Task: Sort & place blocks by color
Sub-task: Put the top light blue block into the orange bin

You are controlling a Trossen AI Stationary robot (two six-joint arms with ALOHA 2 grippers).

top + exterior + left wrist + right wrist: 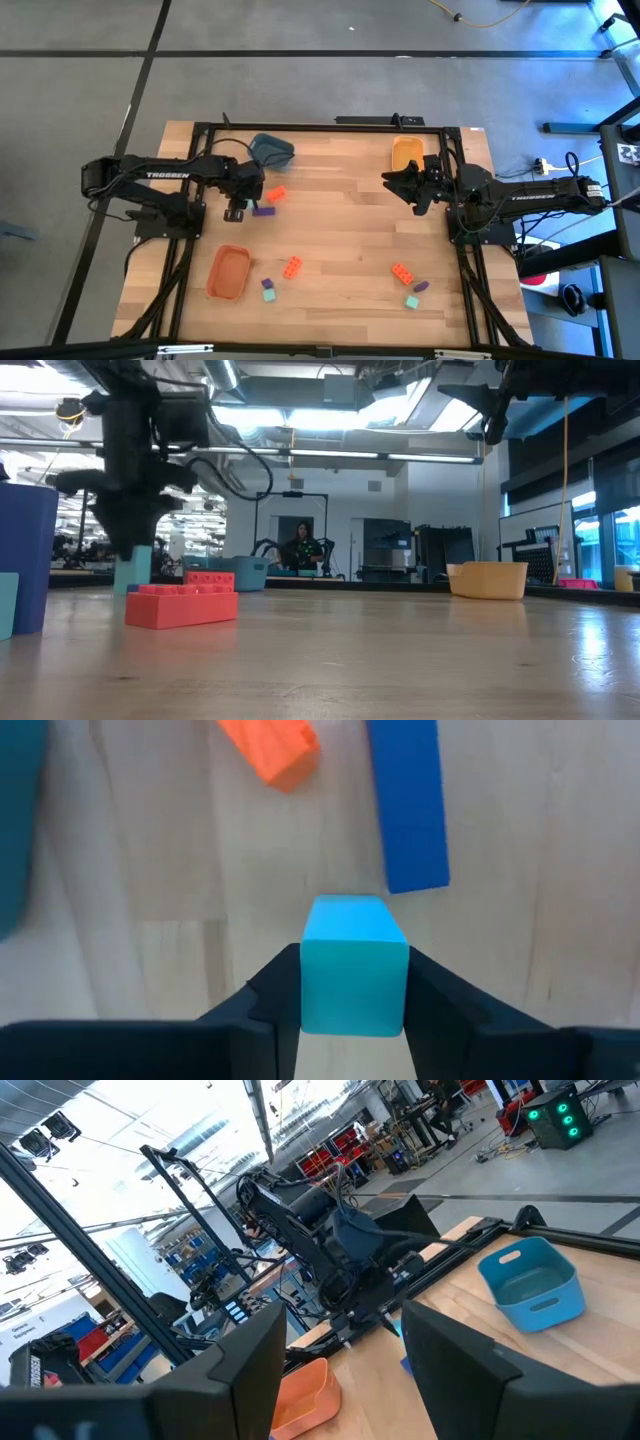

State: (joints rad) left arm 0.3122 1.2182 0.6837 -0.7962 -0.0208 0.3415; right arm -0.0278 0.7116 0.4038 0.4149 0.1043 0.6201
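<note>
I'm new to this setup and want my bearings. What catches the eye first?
The left gripper stands out: its fingers flank a teal block on the table's left, beside a purple block and an orange block. The right gripper hangs open by the yellow bowl.

A robotics lab or open workshop hall: exposed ceiling ducts (300, 390) and strip lights overhead, a wooden desk (340, 240) inside a black metal frame (200, 135) (cables trailing at three o'clock), equipment racks and red storage bins (345, 1160) beyond.
</note>
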